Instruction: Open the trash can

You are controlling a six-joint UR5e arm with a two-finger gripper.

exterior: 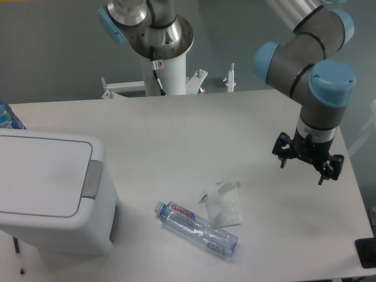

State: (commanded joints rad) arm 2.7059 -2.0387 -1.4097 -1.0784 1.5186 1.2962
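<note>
Gripper [308, 165] over the table's right side, well apart from everything else; jaws visible below the wrist, spread wide open. Holding nothing visible.

Bin [53, 194] at the table's left edge, front corner, large and white with rounded corners. Lid [41, 174] flat and down, grey tab [91, 178] on its right edge, facing the middle of the table.

Between bin and gripper: a clear plastic bottle [197, 228] lying on its side near the front edge, blue cap toward the bin, foot toward the right; just beside it and touching or nearly so, a crumpled white tissue [225, 202]. Both low on the table [176, 129], neither touching the bin.

Behind the bin at the far left edge, part of a blue-labelled bottle [8, 116], mostly cut off. At the back, the arm's white base column [166, 70]. Dark object [366, 252] at the front right corner, cut off by the frame.
</note>
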